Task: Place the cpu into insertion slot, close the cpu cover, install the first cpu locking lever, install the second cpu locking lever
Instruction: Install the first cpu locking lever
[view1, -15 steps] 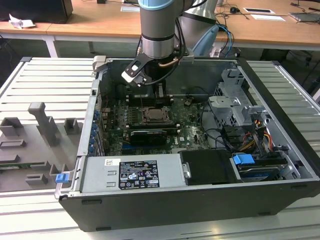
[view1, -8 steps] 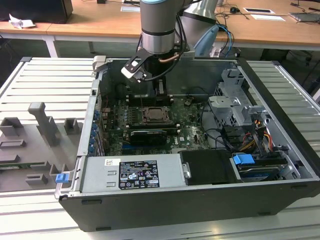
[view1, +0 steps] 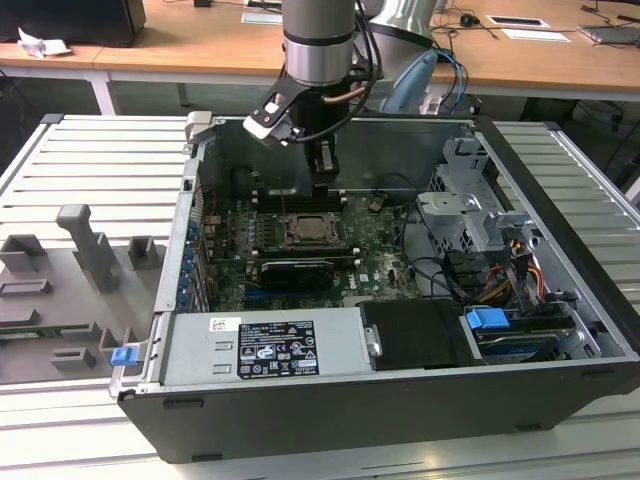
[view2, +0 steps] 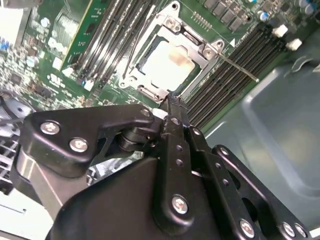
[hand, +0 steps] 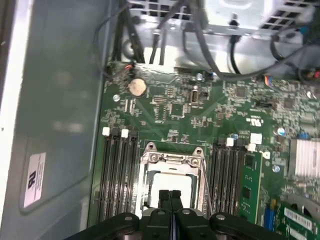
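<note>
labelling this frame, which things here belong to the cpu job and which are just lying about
Job: cpu, cpu cover, locking lever, gripper.
Lying about: memory slots, coin battery, power supply, grey fixtures.

In the exterior view I lose the arm (view1: 318, 40) at the top edge of the frame. The insertion slot (view1: 315, 232) at mid-frame is too small for me to tell what sits in it. In the first wrist view the gripper (hand: 169, 194) hides the near edge of the cpu cover (hand: 172, 159) and part of the cpu (hand: 186, 182). In the second wrist view its black body covers much of the circuit board (view2: 60, 60), and I cannot tell whether the thin lever (view2: 239, 66) is latched.
</note>
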